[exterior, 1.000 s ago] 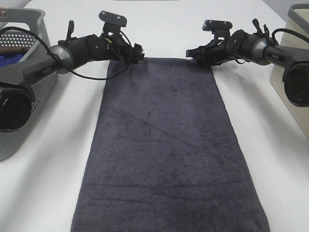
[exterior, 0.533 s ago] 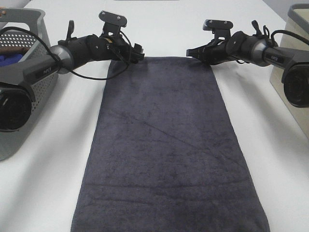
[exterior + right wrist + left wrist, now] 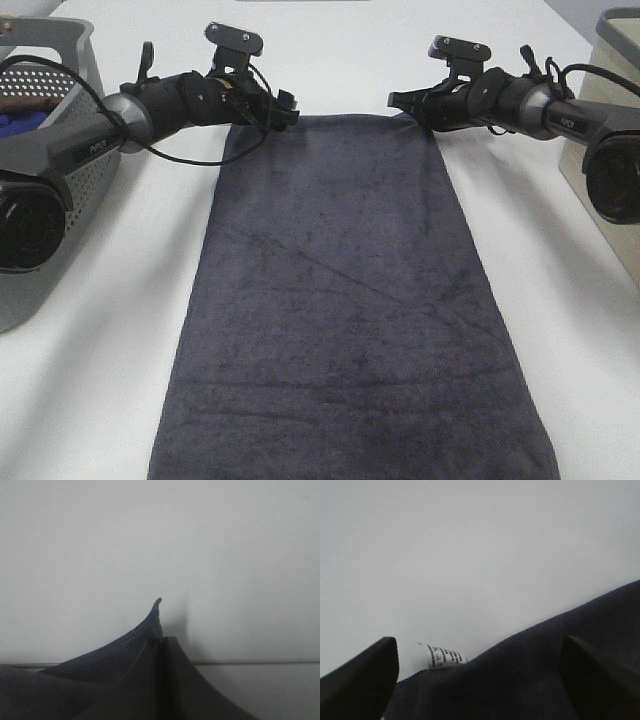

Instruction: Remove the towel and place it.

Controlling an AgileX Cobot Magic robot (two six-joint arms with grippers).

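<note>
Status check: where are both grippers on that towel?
Right gripper shut on towel far corner, lifted. Left gripper open, straddling the tag corner, no grip yet. Nothing in the way.

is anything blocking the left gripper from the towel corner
Nothing visible. The left gripper stands open right over the towel corner by the white tag, with only cloth between its fingers. The right gripper is already shut on its corner.
</note>
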